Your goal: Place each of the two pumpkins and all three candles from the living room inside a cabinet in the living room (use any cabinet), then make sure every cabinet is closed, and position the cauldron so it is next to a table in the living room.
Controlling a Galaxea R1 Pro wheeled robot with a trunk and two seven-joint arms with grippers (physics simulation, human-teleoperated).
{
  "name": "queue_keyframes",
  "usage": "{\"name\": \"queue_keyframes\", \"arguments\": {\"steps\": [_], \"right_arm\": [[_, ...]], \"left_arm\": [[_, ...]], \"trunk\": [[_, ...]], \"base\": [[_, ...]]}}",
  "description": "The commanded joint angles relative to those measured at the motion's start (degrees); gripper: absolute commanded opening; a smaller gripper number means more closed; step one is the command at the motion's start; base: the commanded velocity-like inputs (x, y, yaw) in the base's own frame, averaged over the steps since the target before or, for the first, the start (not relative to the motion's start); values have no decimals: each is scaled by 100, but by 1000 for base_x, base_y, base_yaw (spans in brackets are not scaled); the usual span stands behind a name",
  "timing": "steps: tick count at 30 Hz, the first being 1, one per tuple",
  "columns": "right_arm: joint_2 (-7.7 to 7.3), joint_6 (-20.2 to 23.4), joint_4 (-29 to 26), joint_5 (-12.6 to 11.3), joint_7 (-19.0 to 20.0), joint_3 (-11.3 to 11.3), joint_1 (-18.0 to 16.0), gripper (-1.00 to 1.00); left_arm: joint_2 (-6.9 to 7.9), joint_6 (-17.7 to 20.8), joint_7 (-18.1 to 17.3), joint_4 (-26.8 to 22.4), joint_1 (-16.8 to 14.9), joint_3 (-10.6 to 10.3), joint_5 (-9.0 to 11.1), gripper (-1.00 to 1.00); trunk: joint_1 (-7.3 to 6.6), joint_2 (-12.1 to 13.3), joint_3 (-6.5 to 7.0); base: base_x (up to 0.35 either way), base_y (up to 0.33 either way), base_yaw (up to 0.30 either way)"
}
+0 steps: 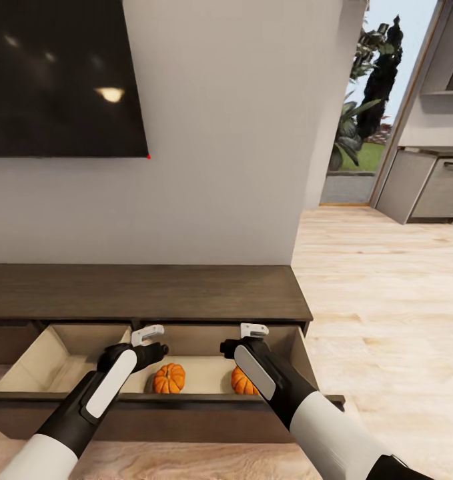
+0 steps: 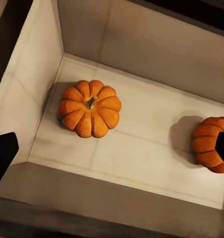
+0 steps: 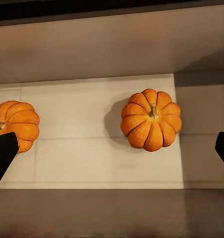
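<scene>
Pumpkins sit in the open drawer (image 1: 306, 360) of the cabinet (image 1: 146, 293), one (image 1: 169, 378) just below our left end effector (image 1: 148, 335), the other (image 1: 239, 381) beneath our right end effector (image 1: 253, 330). Both end effectors are spread wide and empty; we judge withdrawing and closing comes next.
</scene>
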Motion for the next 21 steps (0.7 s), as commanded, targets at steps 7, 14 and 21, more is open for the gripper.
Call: {"name": "queue_keyframes", "arguments": {"steps": [7, 14, 21], "right_arm": [[0, 13, -6, -35, -45, 16, -5, 100], [0, 5, -5, -35, -45, 11, -5, 100], [0, 5, -5, -35, -45, 11, -5, 100]], "left_arm": [[4, -2, 59, -7, -5, -17, 60, 100], [-2, -2, 59, -7, -5, -17, 60, 100], [4, -2, 59, -106, -5, 2, 60, 100]], "trunk": [[-157, 279, 120], [-311, 560, 246], [-420, 761, 336]], "base": [[-32, 7, 0], [-54, 0, 0], [-278, 0, 0]]}}
